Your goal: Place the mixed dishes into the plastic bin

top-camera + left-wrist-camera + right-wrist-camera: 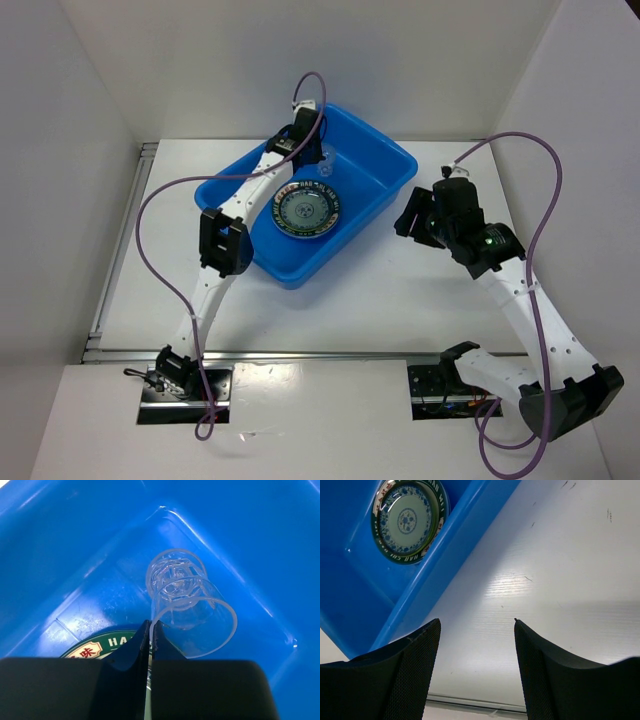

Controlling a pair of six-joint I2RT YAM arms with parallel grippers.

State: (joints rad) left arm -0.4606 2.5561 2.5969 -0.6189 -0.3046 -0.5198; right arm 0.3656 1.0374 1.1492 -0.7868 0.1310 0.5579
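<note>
Fingers of the right gripper are standing wide apart, gripping nothing, hovering over the worktop at 3 o'clock of the bin, likely leaving room for the other arm. Inside the bin one saucer is lying flat, face up; whether anything is lying under it is not showing. At 12 o'clock of it, the left gripper is pinching the wall of a cup in the far corner. Count: one cup, one saucer, one bin.
</note>
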